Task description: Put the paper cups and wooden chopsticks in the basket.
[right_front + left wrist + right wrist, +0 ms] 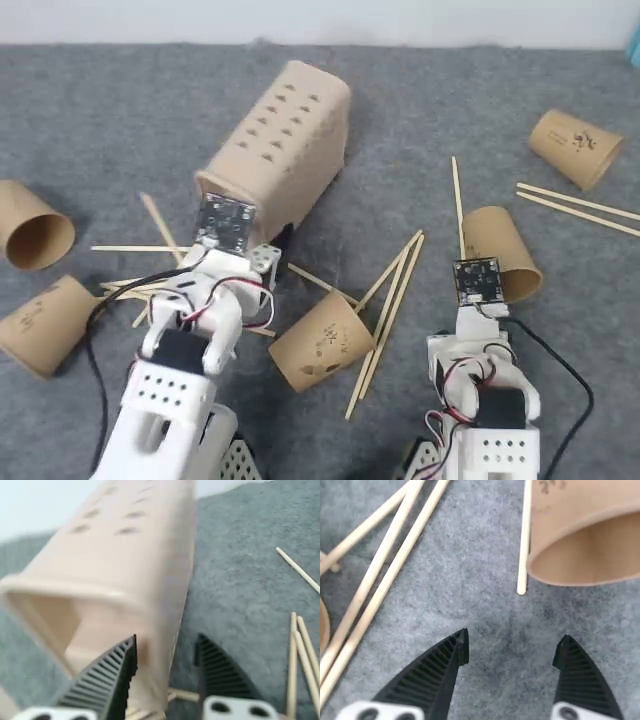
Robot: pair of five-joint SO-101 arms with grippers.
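Beige basket (285,140) lies tipped; cups (320,345), chopsticks (390,305) scattered.

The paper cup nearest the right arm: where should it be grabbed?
Probably the rim. The paper cup lies on its side, open mouth toward the right gripper, so one jaw could slip inside and one over the wall, coming from the mouth side.

You have no readable text here. The brown paper cup in the middle (320,345), the brown paper cup at the far right (575,147) and the brown paper cup at the left edge (45,322) carry dark printed marks, too small to make out.
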